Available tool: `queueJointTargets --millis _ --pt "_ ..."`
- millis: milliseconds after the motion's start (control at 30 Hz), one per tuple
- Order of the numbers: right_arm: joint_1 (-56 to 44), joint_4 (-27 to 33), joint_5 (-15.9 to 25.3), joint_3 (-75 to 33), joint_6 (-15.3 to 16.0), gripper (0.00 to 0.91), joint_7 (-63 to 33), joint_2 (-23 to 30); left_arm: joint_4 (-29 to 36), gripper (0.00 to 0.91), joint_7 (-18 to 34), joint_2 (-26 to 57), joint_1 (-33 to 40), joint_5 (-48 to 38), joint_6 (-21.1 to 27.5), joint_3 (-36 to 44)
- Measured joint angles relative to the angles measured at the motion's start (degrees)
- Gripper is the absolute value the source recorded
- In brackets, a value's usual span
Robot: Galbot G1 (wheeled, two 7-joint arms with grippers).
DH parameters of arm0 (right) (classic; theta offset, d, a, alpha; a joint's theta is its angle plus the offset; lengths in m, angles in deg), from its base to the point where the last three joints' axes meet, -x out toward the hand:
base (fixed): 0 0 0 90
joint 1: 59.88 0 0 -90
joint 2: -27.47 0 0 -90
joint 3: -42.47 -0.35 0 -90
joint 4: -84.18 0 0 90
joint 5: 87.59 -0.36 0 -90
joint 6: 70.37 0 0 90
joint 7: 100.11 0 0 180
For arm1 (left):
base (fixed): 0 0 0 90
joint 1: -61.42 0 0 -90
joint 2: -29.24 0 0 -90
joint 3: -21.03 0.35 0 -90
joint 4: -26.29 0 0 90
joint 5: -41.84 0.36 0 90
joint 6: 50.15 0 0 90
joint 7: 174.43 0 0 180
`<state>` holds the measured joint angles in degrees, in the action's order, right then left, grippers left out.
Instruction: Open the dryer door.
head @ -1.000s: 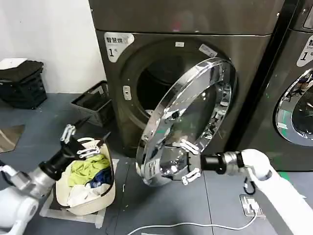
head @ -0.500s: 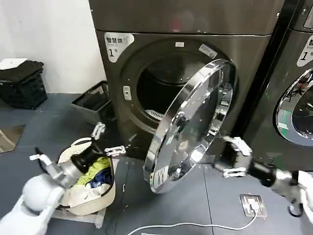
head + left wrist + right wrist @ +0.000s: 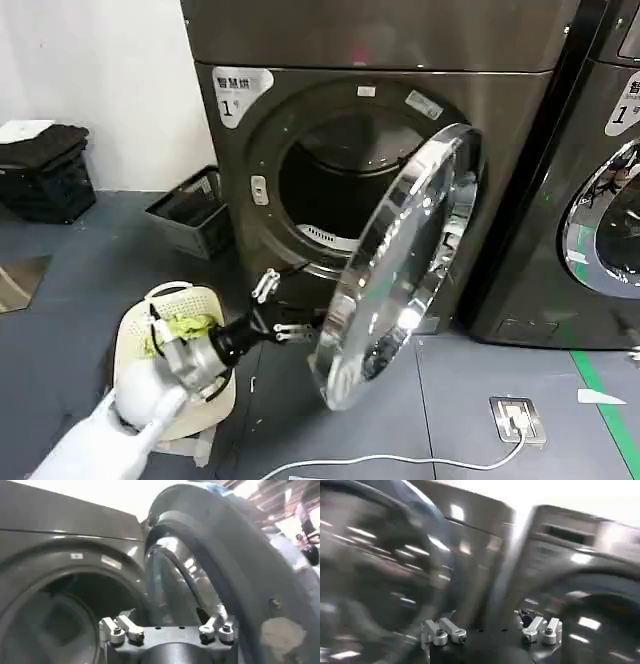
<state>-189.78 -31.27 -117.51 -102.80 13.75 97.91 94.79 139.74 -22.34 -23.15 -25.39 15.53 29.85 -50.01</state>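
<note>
While the dryer door (image 3: 400, 265) stands ajar above grey floor (image 3: 60, 300), left claw (image 3: 278, 310) gapes, released.

The chrome-ringed dryer door (image 3: 400, 270) stands swung open, edge-on before the dark drum opening.

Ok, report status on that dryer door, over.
Left gripper open, at the dryer door's inner edge, low. Right gripper open, off the door. Door swung about halfway open. Laundry basket under left arm.

Head high; wrists near dryer door (image 3: 400, 260)
</note>
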Motion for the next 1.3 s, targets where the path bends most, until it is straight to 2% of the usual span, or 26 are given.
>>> queueJointTargets --millis 100,367,733,1067,1300 --pt "-0.69 0.37 3.67 -3.58 2.48 0.907 -2.71 3.57 -0.91 0.907 -0.02 0.04 1.98 -0.16 -0.14 2.45" --pt "-0.67 0.65 5.76 -11.4 4.97 0.907 -6.29 11.18 -3.97 0.907 0.37 -2.57 8.04 0.17 1.08 9.84" --pt "-1.0 2.01 4.8 -21.77 6.05 0.907 -8.27 16.66 -10.36 0.907 0.72 -9.35 16.87 1.15 1.64 19.6" --pt "-1.26 1.09 2.26 -26.7 6.64 0.907 -9.56 18.85 -18.75 0.907 0.58 -17.31 24.73 1.83 1.55 28.42" --pt "-1.21 -0.32 1.9 -27.7 7.35 0.907 -11.01 21.04 -24.43 0.907 0.63 -24.04 29.51 2.49 2.93 33.77"
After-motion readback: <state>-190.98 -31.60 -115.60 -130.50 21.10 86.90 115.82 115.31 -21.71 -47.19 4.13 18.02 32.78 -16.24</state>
